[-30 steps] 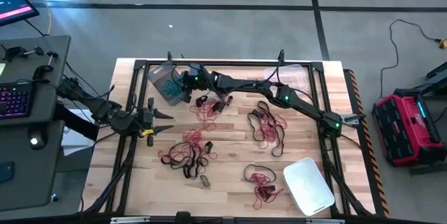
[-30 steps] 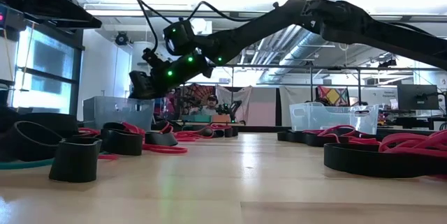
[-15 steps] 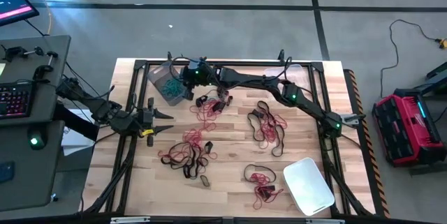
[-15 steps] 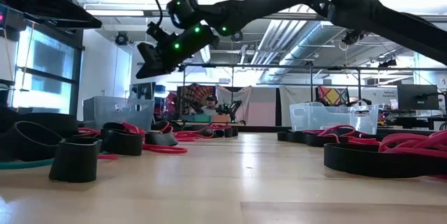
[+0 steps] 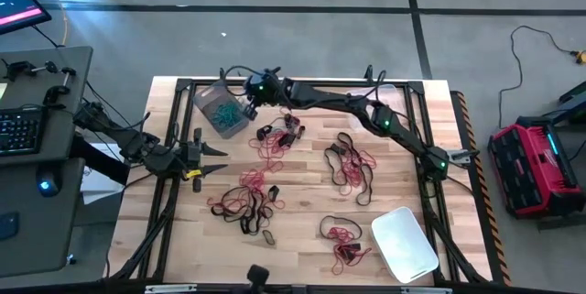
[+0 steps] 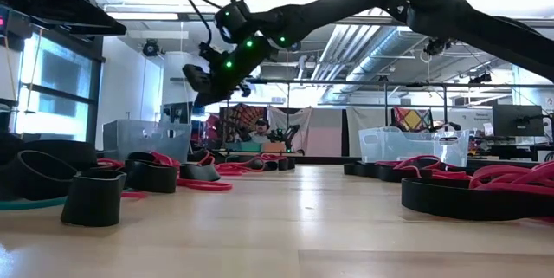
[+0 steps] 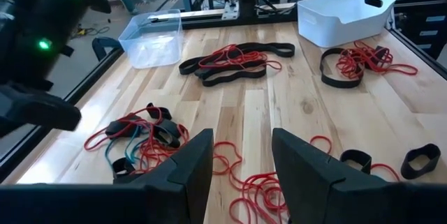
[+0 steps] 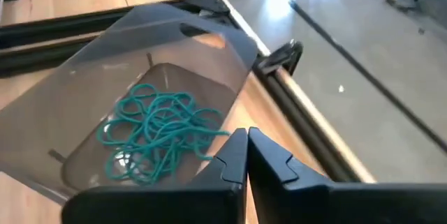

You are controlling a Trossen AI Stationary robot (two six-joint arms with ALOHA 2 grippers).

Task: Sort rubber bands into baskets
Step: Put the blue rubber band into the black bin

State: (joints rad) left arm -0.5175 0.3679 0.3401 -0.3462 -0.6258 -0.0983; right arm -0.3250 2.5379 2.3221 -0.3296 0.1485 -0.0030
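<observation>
The grey-tinted basket stands at the table's far left and holds a tangle of teal rubber bands. My right gripper is shut and empty. It hovers above this basket's right side, well above the table in the low view. My left gripper is open and empty at the table's left edge. Red and black rubber bands lie in piles on the table. The clear basket stands at the far right, and the whitish basket at the near right.
A black frame rail runs along the table's far edge behind the grey basket. Bare wood shows at the table's near left and between the piles. Loose black loops lie near the low camera.
My right gripper has risen from just above the grey basket to well above it. It has also shifted a little toward the table's far edge and right. The teal bands stay in the basket.
</observation>
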